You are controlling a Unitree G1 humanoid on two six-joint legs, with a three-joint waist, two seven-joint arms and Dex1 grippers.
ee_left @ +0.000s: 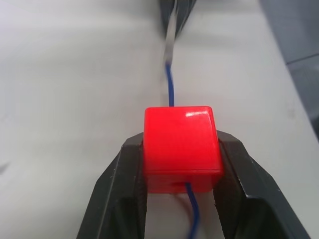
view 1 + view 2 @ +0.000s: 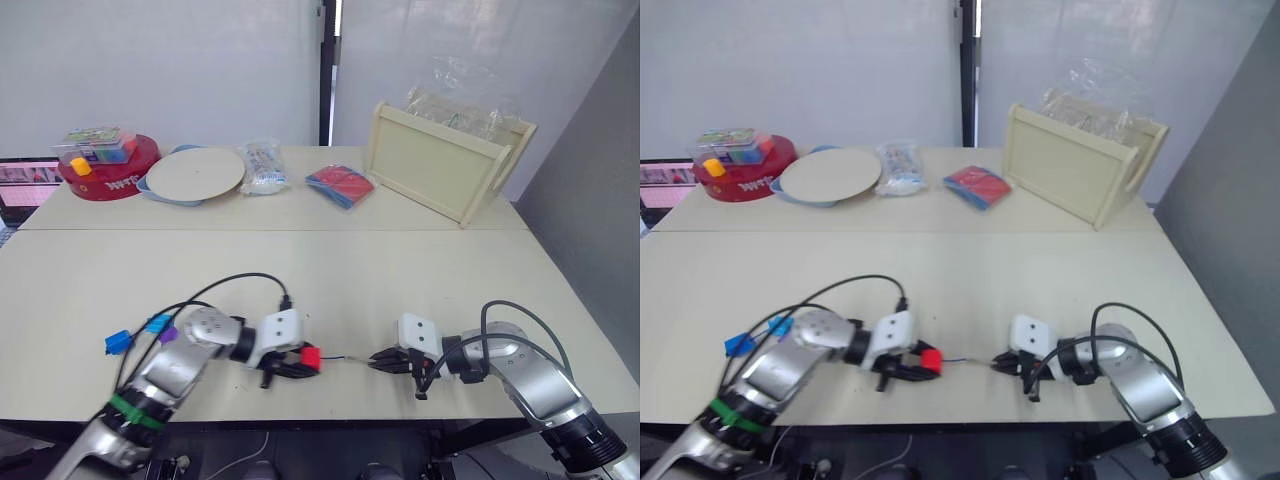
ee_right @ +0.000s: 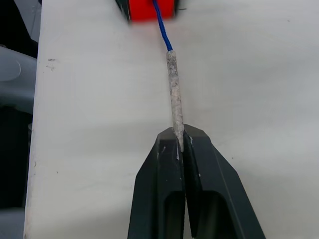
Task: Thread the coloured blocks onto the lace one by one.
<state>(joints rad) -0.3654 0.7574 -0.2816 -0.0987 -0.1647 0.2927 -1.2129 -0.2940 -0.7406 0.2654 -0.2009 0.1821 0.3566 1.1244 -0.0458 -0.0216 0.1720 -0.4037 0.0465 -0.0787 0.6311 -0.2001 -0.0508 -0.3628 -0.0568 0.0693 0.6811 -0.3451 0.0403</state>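
We see a pale table [image 2: 330, 270] carrying, along its far edge, a shallow wooden tray [image 2: 445, 160] tipped on its side, a round red tin [image 2: 112, 172] with a clear box on top, a pale plate [image 2: 195, 173], a clear bag [image 2: 262, 166] and a flat red-and-blue packet [image 2: 340, 185].

Near the front edge the two arms point toward each other. The left gripper [image 2: 300, 362] is clamped on the red block [image 1: 182, 148], one black finger [image 1: 127, 184] pressed to each side of it. The lace [image 1: 170, 87] passes through the block: it enters a hole in the face nearest the wrist and leaves on the far side, running across the table toward the right arm.

The right gripper [image 3: 180, 142] has its fingers pressed together on the pale stiff tip [image 3: 174, 84] of the lace, which sticks out ahead of the fingertips toward the red block.

Beside the left arm's elbow lie two blue blocks [image 2: 118, 343] and a purple block [image 2: 167, 335], close together on the table.
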